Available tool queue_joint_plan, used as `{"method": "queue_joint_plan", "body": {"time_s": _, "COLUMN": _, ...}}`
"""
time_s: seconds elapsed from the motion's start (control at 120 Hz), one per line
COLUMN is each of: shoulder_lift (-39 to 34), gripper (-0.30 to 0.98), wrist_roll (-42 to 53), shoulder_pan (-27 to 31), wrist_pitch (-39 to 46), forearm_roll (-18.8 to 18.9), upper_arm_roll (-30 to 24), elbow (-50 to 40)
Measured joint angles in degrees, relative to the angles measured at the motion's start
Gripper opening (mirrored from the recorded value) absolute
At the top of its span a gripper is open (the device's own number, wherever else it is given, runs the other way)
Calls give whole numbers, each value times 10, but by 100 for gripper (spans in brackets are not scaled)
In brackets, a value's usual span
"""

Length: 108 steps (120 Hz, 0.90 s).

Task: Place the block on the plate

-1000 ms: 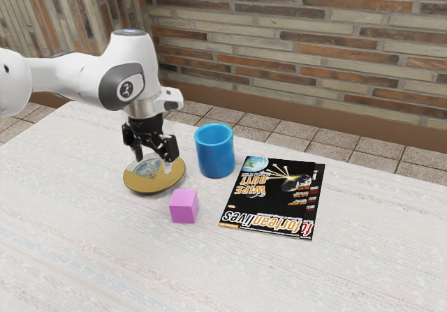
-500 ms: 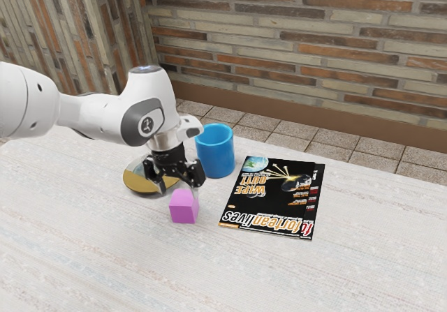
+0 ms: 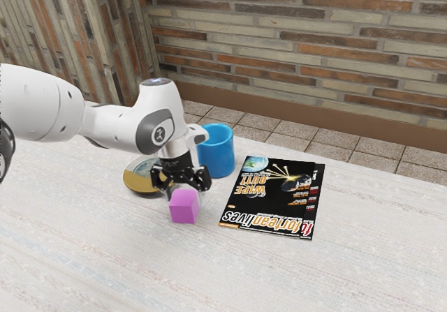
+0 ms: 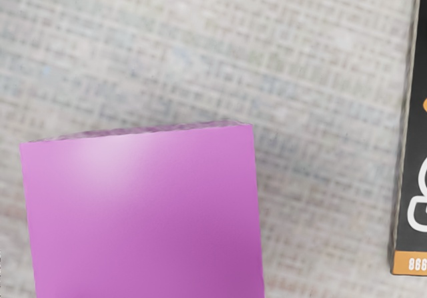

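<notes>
Purple block (image 3: 184, 211) is flat on the table (image 3: 105, 256), just off the plate (image 3: 143, 183) — pretty much a cube, sides about equal, one face toward the exterior camera. Gripper (image 3: 185, 194) is spread wide over it — fingers well apart.

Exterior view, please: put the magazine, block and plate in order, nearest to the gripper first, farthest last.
1. Block, right at the gripper.
2. Plate, toward the exterior view's left.
3. Magazine, toward the exterior view's right.
</notes>
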Motion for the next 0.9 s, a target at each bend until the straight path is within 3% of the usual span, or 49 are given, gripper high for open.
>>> {"method": "queue_joint_plan", "body": {"time_s": 0.708, "shoulder_lift": 55, "gripper": 69, "wrist_roll": -12, "shoulder_pan": 37, "wrist_pitch": 3, "forearm_roll": 1, "upper_arm_roll": -16, "elbow": 34}}
{"method": "queue_joint_plan", "body": {"time_s": 0.9, "shoulder_lift": 59, "gripper": 53, "wrist_roll": -14, "shoulder_pan": 38, "wrist_pitch": 3, "forearm_roll": 1, "upper_arm_roll": -16, "elbow": 35}}
